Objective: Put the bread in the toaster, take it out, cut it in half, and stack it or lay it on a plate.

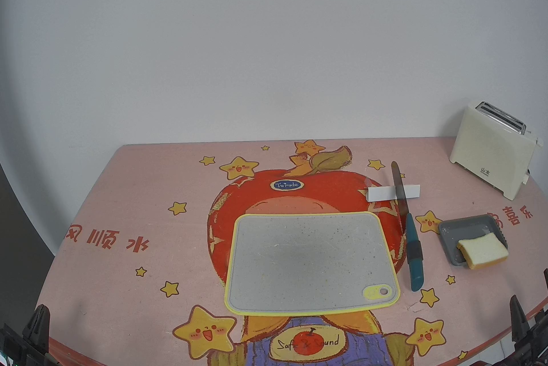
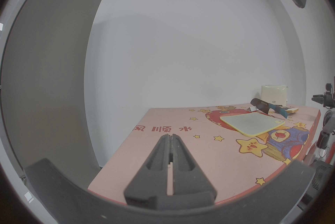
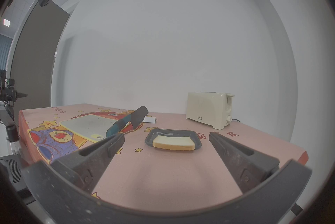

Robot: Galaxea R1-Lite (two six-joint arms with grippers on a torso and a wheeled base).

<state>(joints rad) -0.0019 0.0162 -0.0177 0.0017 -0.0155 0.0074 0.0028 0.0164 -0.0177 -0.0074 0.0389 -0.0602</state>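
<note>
One bread slice (image 1: 483,250) lies on a small grey plate (image 1: 456,229) at the right of the desk (image 1: 142,201), near the toaster (image 1: 494,149). Knife (image 1: 412,247) just beside the cutting board (image 1: 311,261). Left pincer (image 2: 170,137) closed, empty; right pincer (image 3: 165,137) wide open, empty.

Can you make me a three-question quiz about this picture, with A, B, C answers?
1. Where is the pale square bread slice? A in a bowl; B on the dark grey square plate; C on the floor.
2. What colour is the handle of the long steel knife? A teal; B red; C yellow.
3. How is the right claw? A open; B shut on the knife; C shut on the bread.
Answers: 1 B, the slice lies on the plate. 2 A, the handle is plainly teal. 3 A, its two fingers stand wide apart, holding nothing.
</note>
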